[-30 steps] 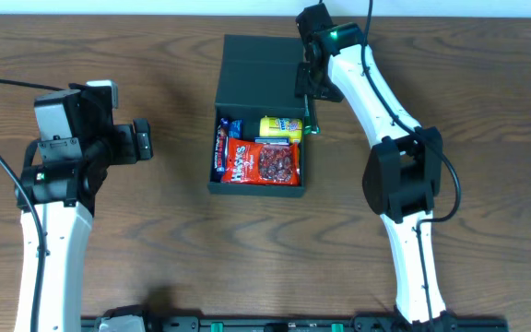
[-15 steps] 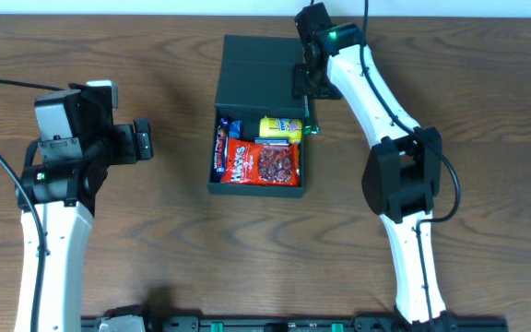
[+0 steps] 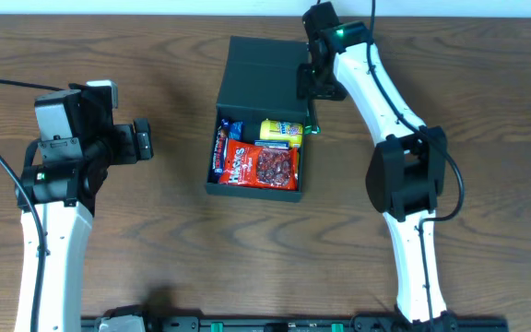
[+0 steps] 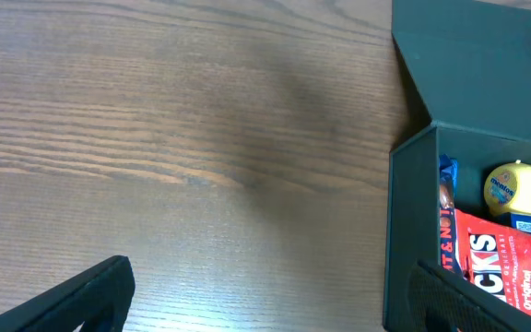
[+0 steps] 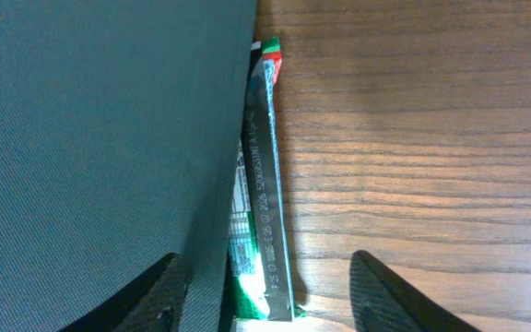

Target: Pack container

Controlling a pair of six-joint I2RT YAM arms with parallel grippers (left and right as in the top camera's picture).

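Two arms flank the container [image 3: 252, 191] in the overhead view. It sits mid-table with its lid [image 3: 261, 69] folded back toward the far edge. Inside lie a red packet [image 3: 261, 166], a yellow packet [image 3: 281, 129] and a blue packet [image 3: 221, 148]. A green packet [image 3: 310, 125] sticks up against the outside of the right wall. The right gripper [image 3: 309, 85] hangs at the lid's right edge, just above that packet. The left gripper [image 3: 142, 140] is well apart on the left, over bare table [image 3: 173, 240].

From the left wrist, the left gripper [image 4: 270, 300] is spread wide and holds nothing. Its fingers [image 4: 90, 290] frame wood grain and the container's near corner [image 4: 408, 231]. The open lid [image 4: 468, 65] and snacks sit beyond.

From the right wrist, the right gripper [image 5: 270, 304] also stands spread. One of its fingers [image 5: 155, 295] is over the container's dark surface [image 5: 100, 138] and the other over table [image 5: 413, 138]. The green packet [image 5: 264, 184] stands on edge between them, pressed against the container. Neither finger visibly touches it.
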